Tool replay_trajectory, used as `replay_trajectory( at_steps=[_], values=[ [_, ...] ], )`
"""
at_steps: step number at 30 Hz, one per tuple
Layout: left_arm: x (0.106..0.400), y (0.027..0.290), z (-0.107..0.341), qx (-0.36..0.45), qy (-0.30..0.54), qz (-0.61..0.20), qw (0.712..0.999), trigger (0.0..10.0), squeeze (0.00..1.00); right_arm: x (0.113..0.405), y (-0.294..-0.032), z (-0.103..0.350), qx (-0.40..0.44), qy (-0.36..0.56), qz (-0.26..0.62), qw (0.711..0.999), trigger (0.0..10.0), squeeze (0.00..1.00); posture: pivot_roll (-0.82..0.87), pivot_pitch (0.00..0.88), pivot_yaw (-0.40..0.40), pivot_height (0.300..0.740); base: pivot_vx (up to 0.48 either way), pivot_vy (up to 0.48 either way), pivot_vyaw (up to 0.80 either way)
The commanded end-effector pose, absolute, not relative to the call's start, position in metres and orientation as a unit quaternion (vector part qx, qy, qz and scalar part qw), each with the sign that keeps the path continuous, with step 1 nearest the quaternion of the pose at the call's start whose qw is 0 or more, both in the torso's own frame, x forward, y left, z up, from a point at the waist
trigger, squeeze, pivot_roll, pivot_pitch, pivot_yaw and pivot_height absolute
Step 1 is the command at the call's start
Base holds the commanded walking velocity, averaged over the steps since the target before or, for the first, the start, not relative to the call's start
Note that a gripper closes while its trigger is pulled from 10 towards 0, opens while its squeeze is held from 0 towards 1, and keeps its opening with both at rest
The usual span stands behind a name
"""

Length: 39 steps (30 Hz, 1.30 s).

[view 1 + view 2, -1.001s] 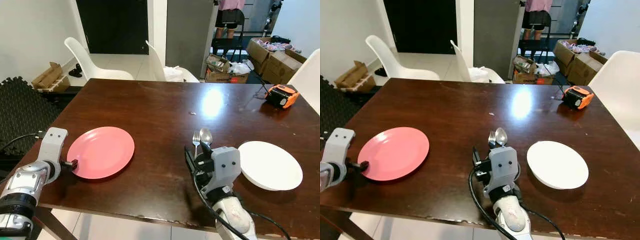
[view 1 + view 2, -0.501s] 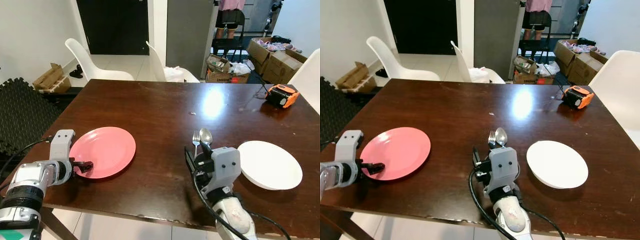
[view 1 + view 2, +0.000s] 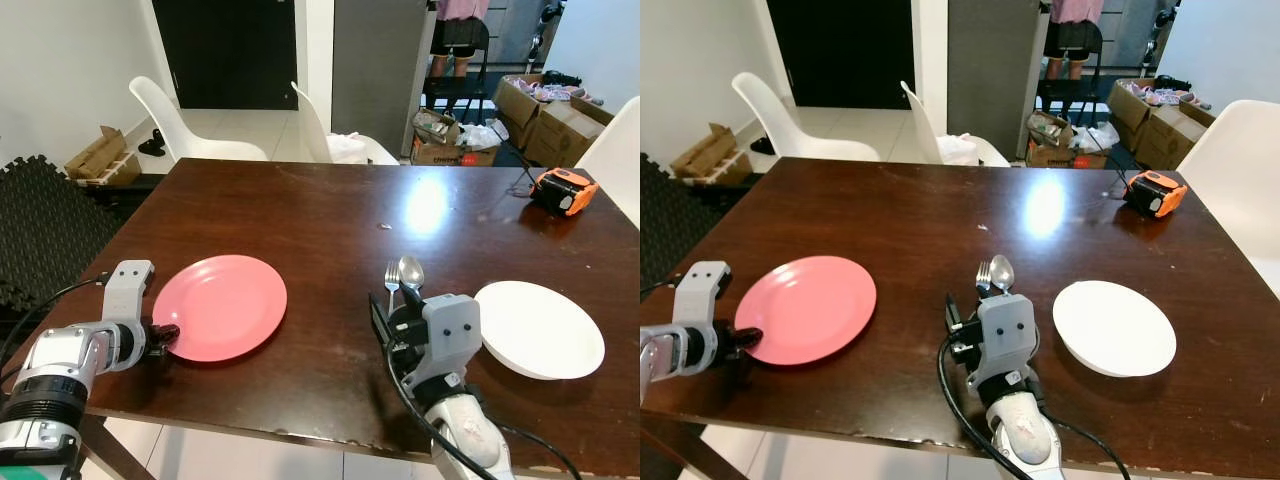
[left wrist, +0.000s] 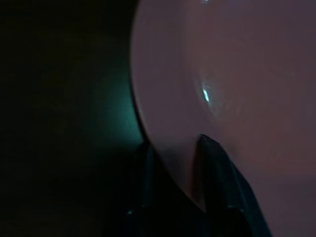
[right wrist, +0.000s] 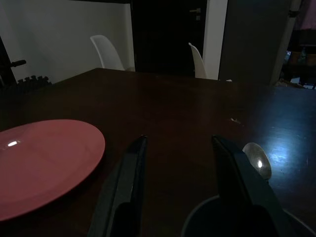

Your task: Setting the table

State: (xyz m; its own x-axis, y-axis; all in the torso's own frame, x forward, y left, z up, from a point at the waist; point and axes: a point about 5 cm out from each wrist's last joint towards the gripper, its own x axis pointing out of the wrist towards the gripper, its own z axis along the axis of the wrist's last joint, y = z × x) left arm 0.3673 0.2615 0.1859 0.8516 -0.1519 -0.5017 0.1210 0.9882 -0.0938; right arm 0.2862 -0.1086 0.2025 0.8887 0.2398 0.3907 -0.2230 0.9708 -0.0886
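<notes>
One pink plate [image 3: 221, 305], one white plate [image 3: 540, 329], fork [image 3: 391, 277], spoon [image 3: 412, 271].

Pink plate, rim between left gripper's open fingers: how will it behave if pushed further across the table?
The pink plate looks rigid and shallow, so it likely slides flat without tipping. The table is glossy, so probably little friction. Pushed by the left gripper at one rim spot, it may pivot.

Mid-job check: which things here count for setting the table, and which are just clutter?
For the job:
pink plate, its rim between the left claw's open fingers
white plate
fork
spoon
right claw, open, empty

Lying about:
orange tape measure
white chairs
cardboard boxes
</notes>
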Motion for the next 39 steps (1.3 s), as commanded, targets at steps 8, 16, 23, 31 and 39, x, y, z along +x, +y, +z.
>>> replay_trajectory(
  at_steps=[8,16,23,31,39],
  values=[
    [0.370,0.259,0.193,-0.078,0.227,-0.077,0.968,0.0,0.00,0.284,-0.106,0.203,-0.020,-0.209,0.126,0.970,10.0,0.00,-0.01,0.167,0.137,0.740,0.000,0.000,0.00],
    [0.378,0.234,0.246,-0.172,0.142,-0.169,0.960,10.0,0.00,0.285,-0.105,0.204,-0.020,-0.210,0.129,0.969,10.0,0.00,-0.01,0.167,0.137,0.740,0.000,0.000,0.00],
    [0.378,0.252,0.224,-0.118,0.176,-0.097,0.972,10.0,0.69,0.284,-0.104,0.203,-0.019,-0.208,0.129,0.970,10.0,0.00,0.00,0.172,0.142,0.740,0.000,0.000,0.00],
    [0.373,0.265,0.213,-0.187,0.199,-0.063,0.960,10.0,1.00,0.284,-0.104,0.202,-0.019,-0.207,0.128,0.970,10.0,0.00,0.00,0.174,0.143,0.740,0.000,0.000,0.00],
    [0.367,0.265,0.208,-0.242,0.203,-0.087,0.945,10.0,1.00,0.284,-0.104,0.202,-0.018,-0.206,0.128,0.970,10.0,0.00,0.00,0.180,0.149,0.740,0.000,0.000,0.00]
  ],
)
